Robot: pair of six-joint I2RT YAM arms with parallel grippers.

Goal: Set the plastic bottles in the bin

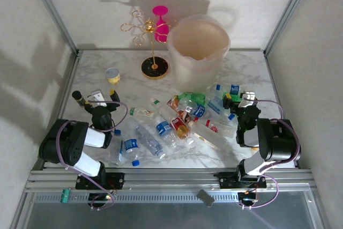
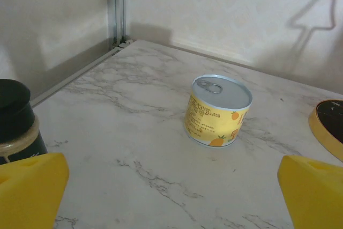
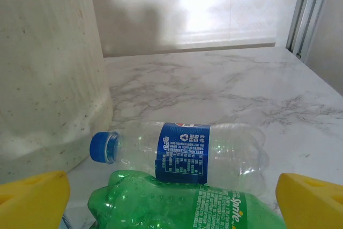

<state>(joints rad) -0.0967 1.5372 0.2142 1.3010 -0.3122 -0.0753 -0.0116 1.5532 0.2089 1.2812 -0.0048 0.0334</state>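
Several plastic bottles (image 1: 163, 128) lie scattered across the middle of the marble table, clear ones with blue, red or orange labels and a green one (image 1: 193, 98). The bin (image 1: 198, 46), a tall whitish-pink bucket, stands behind them. My left gripper (image 1: 105, 98) is open at the left of the pile, and between its yellow fingers (image 2: 32, 191) there is only bare table. My right gripper (image 1: 238, 100) is open at the right of the pile. Just ahead of it lie a green Sprite bottle (image 3: 187, 207) and a clear blue-capped bottle (image 3: 185, 151), beside the bin (image 3: 48, 68).
A small can with a yellow band (image 2: 217, 111) stands ahead of the left gripper, and a dark vial (image 2: 13, 119) is at its left. The gold wire stand on a black base (image 1: 155, 68) is left of the bin. Metal frame rails border the table.
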